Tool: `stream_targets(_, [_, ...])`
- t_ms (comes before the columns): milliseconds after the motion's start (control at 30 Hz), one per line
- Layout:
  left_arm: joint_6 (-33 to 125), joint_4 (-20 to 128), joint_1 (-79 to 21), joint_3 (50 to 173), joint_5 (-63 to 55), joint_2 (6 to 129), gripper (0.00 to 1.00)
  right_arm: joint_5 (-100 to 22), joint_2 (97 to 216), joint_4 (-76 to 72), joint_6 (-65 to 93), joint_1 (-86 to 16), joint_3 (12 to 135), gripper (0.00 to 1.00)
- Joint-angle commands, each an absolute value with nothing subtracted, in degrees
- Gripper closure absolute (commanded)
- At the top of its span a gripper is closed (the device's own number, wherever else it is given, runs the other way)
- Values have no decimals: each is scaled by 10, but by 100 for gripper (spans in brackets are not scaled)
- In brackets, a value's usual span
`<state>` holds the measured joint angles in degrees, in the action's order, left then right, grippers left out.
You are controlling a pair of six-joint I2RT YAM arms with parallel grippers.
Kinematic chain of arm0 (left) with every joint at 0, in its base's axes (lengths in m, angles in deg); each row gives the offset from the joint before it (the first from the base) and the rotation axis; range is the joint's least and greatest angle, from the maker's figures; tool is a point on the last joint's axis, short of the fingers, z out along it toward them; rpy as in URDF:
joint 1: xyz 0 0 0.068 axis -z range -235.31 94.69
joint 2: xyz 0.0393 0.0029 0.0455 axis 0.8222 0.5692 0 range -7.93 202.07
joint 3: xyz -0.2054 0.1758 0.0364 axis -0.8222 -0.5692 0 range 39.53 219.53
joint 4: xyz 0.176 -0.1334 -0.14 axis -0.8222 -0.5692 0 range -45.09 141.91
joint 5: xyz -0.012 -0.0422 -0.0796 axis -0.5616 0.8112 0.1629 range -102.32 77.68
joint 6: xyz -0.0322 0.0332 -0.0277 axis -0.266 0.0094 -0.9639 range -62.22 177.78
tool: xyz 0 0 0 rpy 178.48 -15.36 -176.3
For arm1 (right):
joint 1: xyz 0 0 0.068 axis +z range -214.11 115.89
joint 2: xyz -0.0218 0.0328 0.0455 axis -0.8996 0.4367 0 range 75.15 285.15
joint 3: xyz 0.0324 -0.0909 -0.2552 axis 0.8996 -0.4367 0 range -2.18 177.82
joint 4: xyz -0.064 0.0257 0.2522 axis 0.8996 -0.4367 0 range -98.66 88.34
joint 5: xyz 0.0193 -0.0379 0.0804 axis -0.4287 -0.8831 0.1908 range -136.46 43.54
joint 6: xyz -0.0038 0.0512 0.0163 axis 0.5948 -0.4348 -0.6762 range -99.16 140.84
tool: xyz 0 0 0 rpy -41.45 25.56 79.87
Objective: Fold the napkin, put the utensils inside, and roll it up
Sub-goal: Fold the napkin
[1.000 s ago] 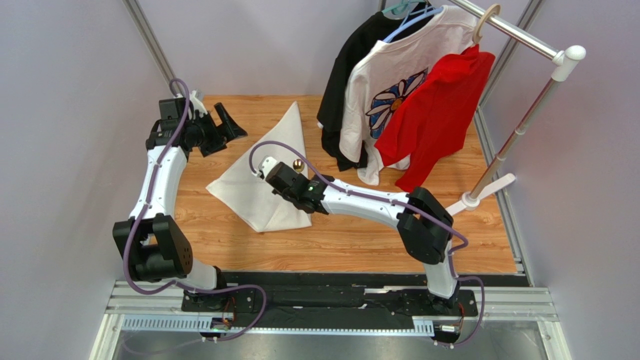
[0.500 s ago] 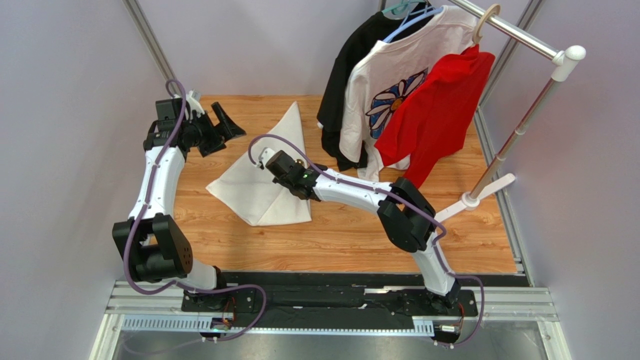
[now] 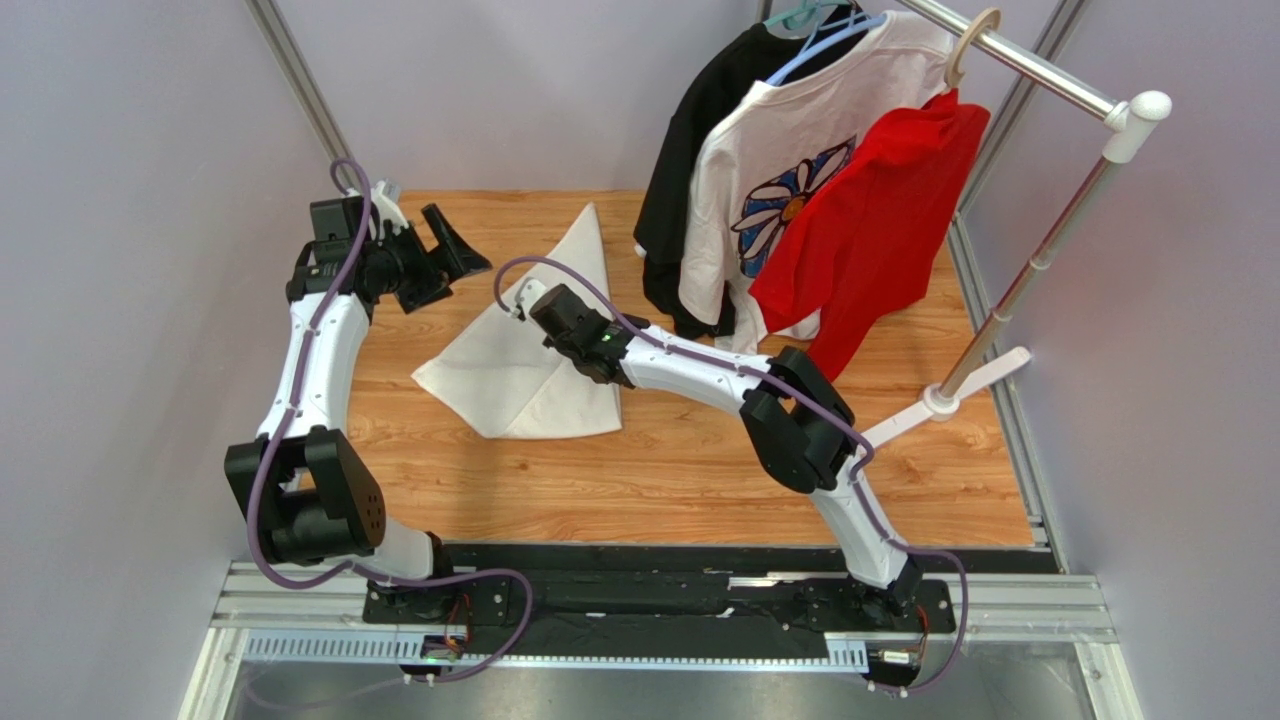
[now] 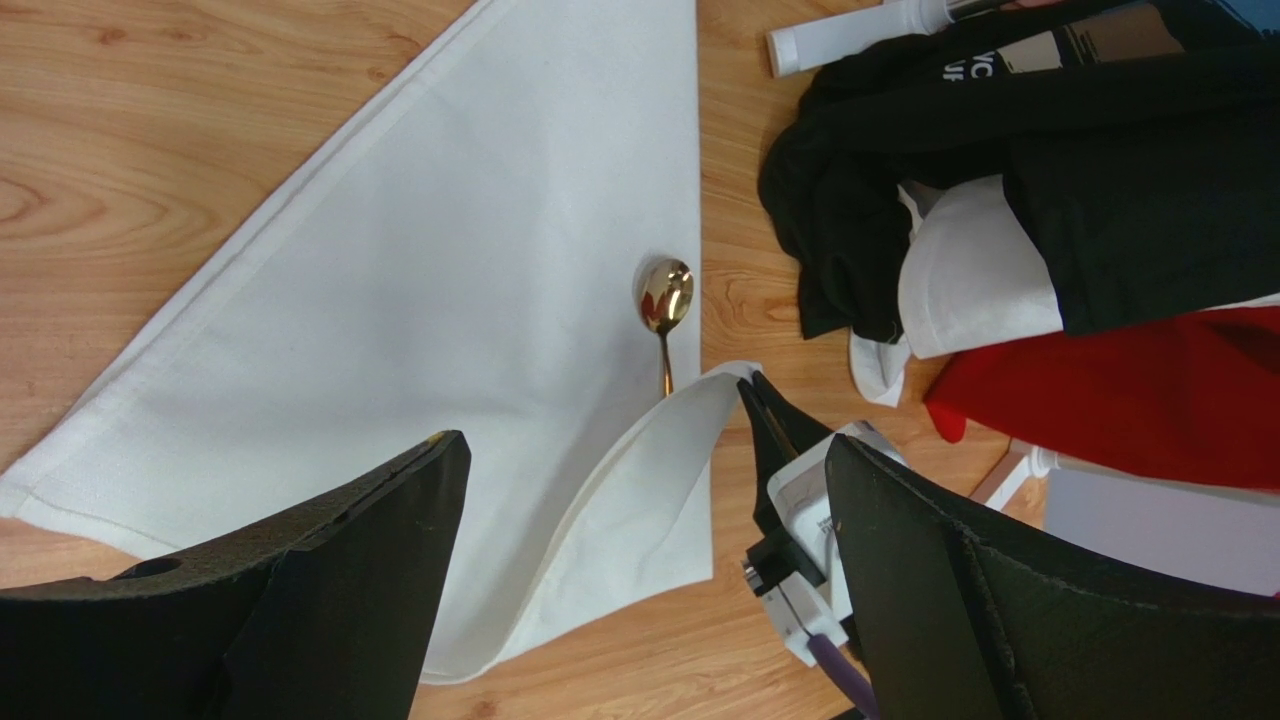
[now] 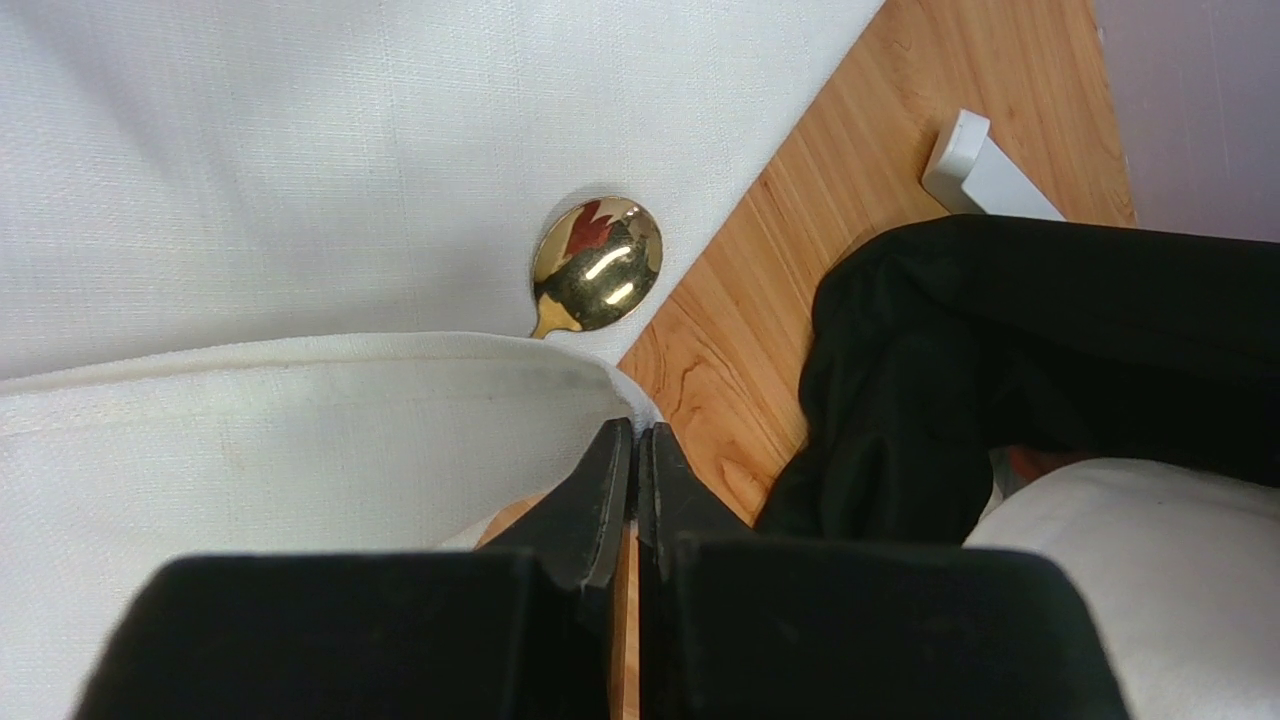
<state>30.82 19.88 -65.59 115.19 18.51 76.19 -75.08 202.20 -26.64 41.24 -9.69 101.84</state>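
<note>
The white napkin lies folded on the wooden table; it also shows in the left wrist view and the right wrist view. The spoon lies on the napkin's right edge, with its gold bowl showing and most of its handle under a lifted flap. My right gripper is shut on the napkin's corner and holds it up just over the spoon handle. My left gripper is open and empty, raised over the table's far left.
A clothes rack at the back right carries a black shirt, a white flower-print T-shirt and a red shirt. The black shirt hangs close to the right gripper. The rack's white foot rests on the table.
My right gripper has moved back with the napkin corner, drawing the flap over the spoon's handle. The left arm has barely moved.
</note>
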Motion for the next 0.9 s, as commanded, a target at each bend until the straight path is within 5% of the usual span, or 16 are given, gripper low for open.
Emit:
stream_targets(0, [300,213,-661,1150,198,748,2,-776,2033,-243,437,-106,1050,100])
stream_targets(867, [297,215,-669,1149,212,751,2,-797,2101,-234,463,-126,1112,100])
